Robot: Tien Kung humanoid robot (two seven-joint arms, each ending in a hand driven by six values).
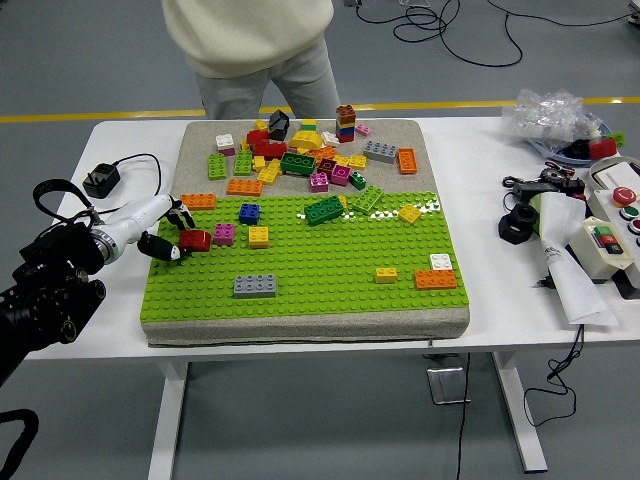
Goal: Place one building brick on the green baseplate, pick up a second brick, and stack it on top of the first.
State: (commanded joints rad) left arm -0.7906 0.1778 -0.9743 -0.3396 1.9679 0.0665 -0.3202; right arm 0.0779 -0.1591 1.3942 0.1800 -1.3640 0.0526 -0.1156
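The green baseplate (320,265) covers the near half of a grey mat. My left hand (172,230) reaches in from the left edge of the plate, its fingers curled around a red brick (195,240) that rests at the plate's left side. A magenta brick (224,233) and a yellow brick (258,236) sit just right of it, with a blue brick (249,212) behind them. A grey long brick (255,286) lies nearer the front. My right arm is out of view.
A heap of loose bricks (300,155) fills the mat's far half. Orange (435,279), white (440,261) and yellow (386,275) bricks sit on the plate's right. A person (255,50) stands at the far side. Tools, a control box (610,240) and a bag crowd the table's right; a plug (101,180) lies left.
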